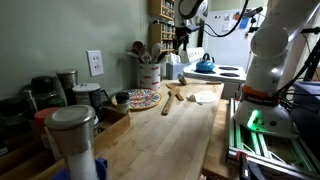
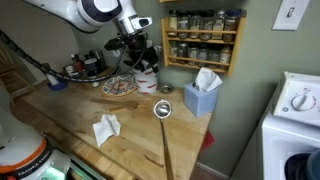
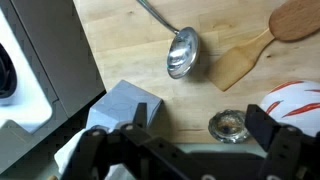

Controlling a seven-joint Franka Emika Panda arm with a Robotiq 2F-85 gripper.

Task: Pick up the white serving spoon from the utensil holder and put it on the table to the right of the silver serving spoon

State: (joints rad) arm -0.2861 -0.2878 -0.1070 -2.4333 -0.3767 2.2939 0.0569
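The utensil holder is a small white crock with dark and wooden handles sticking out, at the back of the table. It also shows in an exterior view. I cannot pick out the white serving spoon among the handles. The silver serving spoon lies on the wood, bowl toward me; its long handle shows in an exterior view. My gripper is open and empty. It hangs above the table close to the holder in both exterior views.
A wooden spatula and a wooden spoon lie beside the silver spoon. A blue tissue box, a small round glass dish, a patterned plate, a white napkin and a steel canister also stand on the table.
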